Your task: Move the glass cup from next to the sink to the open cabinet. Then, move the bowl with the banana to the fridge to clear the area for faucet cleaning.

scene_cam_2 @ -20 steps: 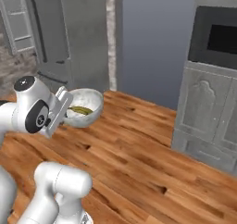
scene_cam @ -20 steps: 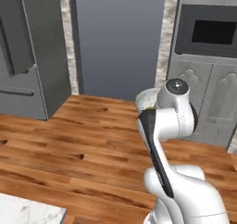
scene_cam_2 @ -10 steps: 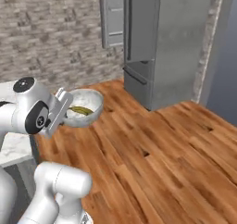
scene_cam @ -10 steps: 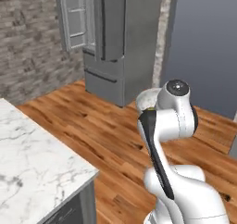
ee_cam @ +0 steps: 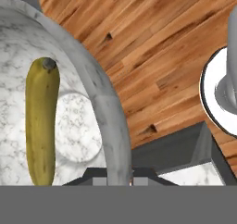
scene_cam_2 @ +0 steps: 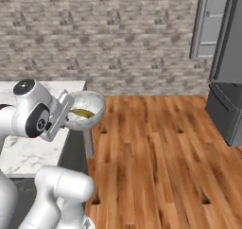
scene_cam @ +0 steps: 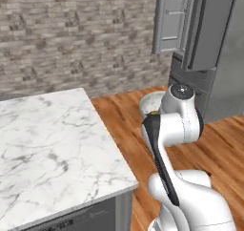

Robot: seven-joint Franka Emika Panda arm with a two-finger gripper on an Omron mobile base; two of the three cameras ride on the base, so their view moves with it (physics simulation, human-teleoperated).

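Hand view shows us the bowl [ee_cam: 99,93] up close, with the banana [ee_cam: 40,121] lying inside it, long and yellow, from about 11 o'clock down to 7 o'clock. Our gripper [ee_cam: 118,177] pinches the bowl's rim at 6 o'clock, one finger inside the wall and one outside. We hold it by the rim so the bowl stays level and the banana does not roll out while we drive.

From the right base view, the bowl [scene_cam_2: 87,110] hangs in the air in front of our arm, up off the floor, at about 9 o'clock in that picture. The gripper [scene_cam_2: 66,117] is closed on its near edge. In the left base view the bowl [scene_cam: 151,105] peeks out behind our arm, near the middle.

We think the cup part is done and we are now on the way to the fridge with the bowl.

Under the bowl is the wood floor [scene_cam_2: 160,157]. A marble counter [scene_cam: 47,144] sits close by at 9 o'clock in the left base view. The fridge [scene_cam: 209,44] stands at 2 o'clock there, and its door [scene_cam: 174,17] is swung open. The brick wall [scene_cam_2: 104,34] is far behind.

A moment ago the fridge was toward the left of both base views and the counter filled only a small corner. Now the fridge is over at the right edge and the counter looks much bigger. The whole picture has slid, so our base has turned; the things have not moved. The bowl sits in our grip just as it did before.
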